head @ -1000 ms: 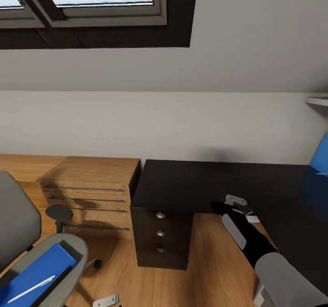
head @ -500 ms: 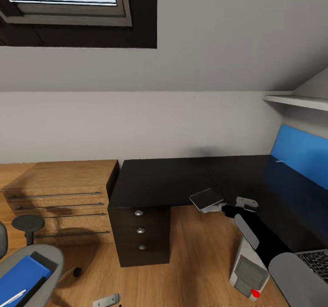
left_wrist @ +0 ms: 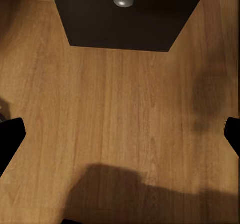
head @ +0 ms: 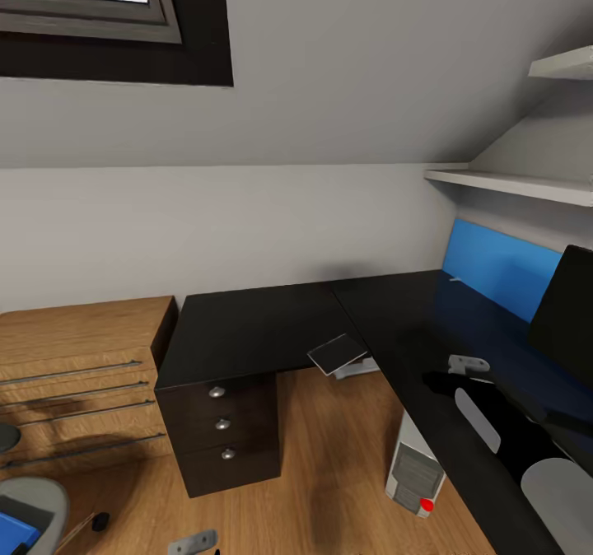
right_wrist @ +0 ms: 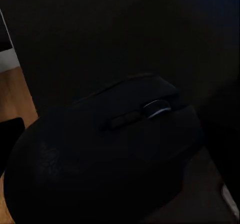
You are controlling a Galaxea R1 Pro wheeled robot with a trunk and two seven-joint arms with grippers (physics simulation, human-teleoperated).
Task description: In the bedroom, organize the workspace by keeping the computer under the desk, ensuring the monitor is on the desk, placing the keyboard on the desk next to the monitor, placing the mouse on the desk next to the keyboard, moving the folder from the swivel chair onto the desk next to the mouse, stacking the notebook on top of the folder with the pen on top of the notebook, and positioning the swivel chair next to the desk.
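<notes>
**Head view.** The right tool (head: 455,372) hangs over the inner edge of the worktop (head: 263,324), at the end of a black arm with grey patches. What it carries is black against the black top and hard to make out here. The left tool (head: 191,543) shows as a silver tip low over the wooden floor (head: 329,473), in front of the worktop's drawer unit (head: 218,431).

A grey notebook (head: 338,353) lies at the inner corner of the worktop, partly over the edge. The computer (head: 416,473) stands on the floor just under the worktop's inner edge, with its red spot low on the front. The monitor (head: 568,316) stands on the worktop at its far right, and a blue wall panel (head: 494,275) runs behind it. A wooden dresser (head: 74,357) sits against the worktop's left end. Further left of the worktop and well apart from it, a corner of the chair (head: 33,497) shows, with a bit of the blue folder (head: 10,532) on the seat.

**Left wrist view.** The left tool's fingers (left_wrist: 10,139) are spread wide with nothing between them. They are above the floor, in front of the drawer unit and its round knob (left_wrist: 123,1).

**Right wrist view.** The mouse (right_wrist: 110,154) sits close between the right tool's fingers, gripped, with its scroll wheel (right_wrist: 157,107) catching light. The worktop lies dark behind it.
</notes>
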